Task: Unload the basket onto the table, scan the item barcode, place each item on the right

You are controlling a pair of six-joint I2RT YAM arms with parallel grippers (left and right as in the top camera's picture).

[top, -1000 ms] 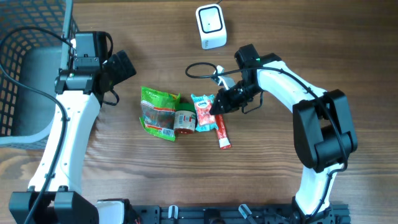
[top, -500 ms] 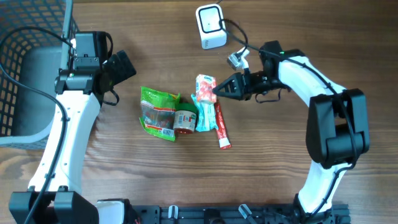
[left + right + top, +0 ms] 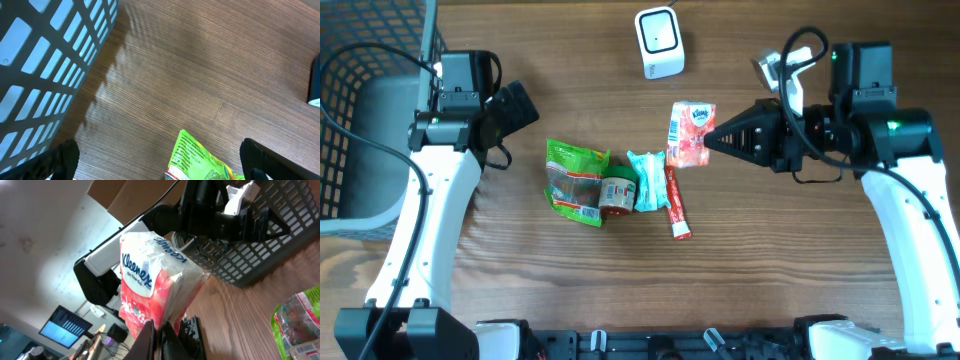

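One Kleenex tissue pack (image 3: 691, 134) aloft, its edge pinched tight by the right gripper (image 3: 712, 141).
Open table (image 3: 770, 250) beneath those jaws; left gripper (image 3: 160, 162) gapes wide, green pouch (image 3: 200, 156) edge just ahead.

The right gripper (image 3: 717, 140), at three o'clock, is pinching tight and pointing toward nine; the left gripper (image 3: 523, 105) is hanging wide open at ten o'clock.
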